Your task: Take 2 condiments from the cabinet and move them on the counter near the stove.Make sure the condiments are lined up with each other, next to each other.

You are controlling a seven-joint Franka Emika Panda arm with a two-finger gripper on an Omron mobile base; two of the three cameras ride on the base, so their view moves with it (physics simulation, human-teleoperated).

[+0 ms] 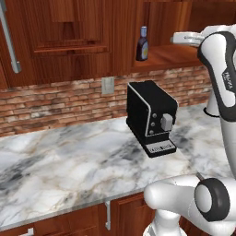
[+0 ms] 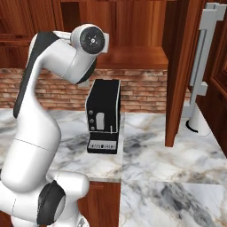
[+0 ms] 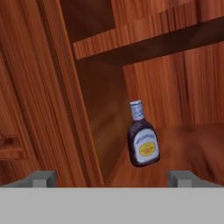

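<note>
One condiment bottle (image 1: 142,44) stands upright at the left end of the open cabinet shelf (image 1: 173,56). It has a dark body, a yellow label and a bluish cap. In the hand view the bottle (image 3: 142,136) sits ahead, a little right of centre, on the shelf floor (image 3: 188,142). My gripper (image 1: 177,39) is raised to shelf height, to the right of the bottle and apart from it. The gripper (image 3: 112,179) is open, with nothing between its fingertips (image 3: 43,178). The marble counter (image 1: 69,161) lies below. The stove is out of view.
A black coffee machine (image 1: 151,117) stands on the counter under the shelf, and the right base view has the machine (image 2: 104,116) too. A white post on a round base (image 2: 198,88) stands at the right. A brick backsplash (image 1: 55,103) runs behind.
</note>
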